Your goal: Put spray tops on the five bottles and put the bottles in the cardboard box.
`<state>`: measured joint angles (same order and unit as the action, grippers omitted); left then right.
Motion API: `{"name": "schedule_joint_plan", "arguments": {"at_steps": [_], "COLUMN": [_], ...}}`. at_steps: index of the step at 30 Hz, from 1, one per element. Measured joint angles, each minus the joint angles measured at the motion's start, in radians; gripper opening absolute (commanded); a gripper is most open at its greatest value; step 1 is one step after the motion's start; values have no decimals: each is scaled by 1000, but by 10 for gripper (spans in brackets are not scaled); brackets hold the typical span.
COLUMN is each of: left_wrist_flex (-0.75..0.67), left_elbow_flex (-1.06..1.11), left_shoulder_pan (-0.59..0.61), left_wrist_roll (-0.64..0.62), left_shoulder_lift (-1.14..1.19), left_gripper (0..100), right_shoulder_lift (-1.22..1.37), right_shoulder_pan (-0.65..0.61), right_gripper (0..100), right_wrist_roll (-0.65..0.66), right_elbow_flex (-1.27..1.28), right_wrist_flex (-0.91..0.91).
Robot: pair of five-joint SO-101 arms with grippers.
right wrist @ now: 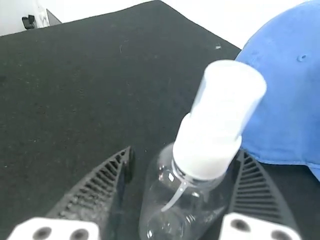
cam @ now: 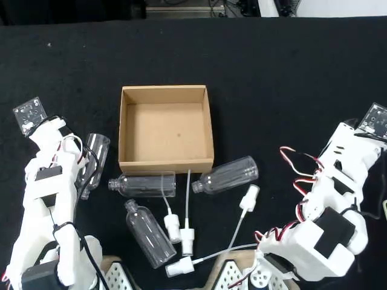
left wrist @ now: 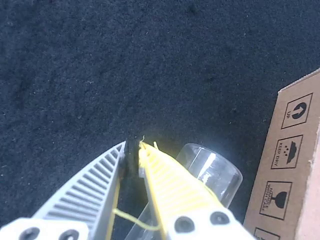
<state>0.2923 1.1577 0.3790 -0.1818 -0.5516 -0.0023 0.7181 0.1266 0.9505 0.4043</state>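
Four uncapped bottles (cam: 142, 184) and four loose spray tops (cam: 187, 235) lie on the worktop (cam: 272, 90), lower centre, below one cardboard box (cam: 166, 164). The left jaws are almost pressed together; the right jaws pinch a fifth, capped bottle (right wrist: 180, 205).

The tabletop (cam: 290, 72) was covered in black cloth. A blue cap (right wrist: 285, 100) sat near its edge; cables (cam: 221, 7) lay past its far side.

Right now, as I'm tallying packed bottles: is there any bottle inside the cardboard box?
No, the high view shows the cardboard box with a bare floor and nothing in it.
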Motion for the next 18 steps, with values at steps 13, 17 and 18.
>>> {"name": "schedule_joint_plan", "arguments": {"at_steps": [13, 17, 18], "left_wrist_flex": [0, 0, 0], "left_elbow_flex": [0, 0, 0], "left_shoulder_pan": [0, 0, 0], "left_wrist_roll": [0, 0, 0], "left_shoulder_lift": [0, 0, 0], "left_gripper": [30, 30, 30], "right_shoulder_lift": [40, 80, 86], "right_shoulder_pan": [0, 0, 0], "right_gripper": [268, 219, 204], "right_wrist_roll": [0, 0, 0], "right_elbow_flex": [0, 0, 0], "right_wrist_flex": [0, 0, 2]}}
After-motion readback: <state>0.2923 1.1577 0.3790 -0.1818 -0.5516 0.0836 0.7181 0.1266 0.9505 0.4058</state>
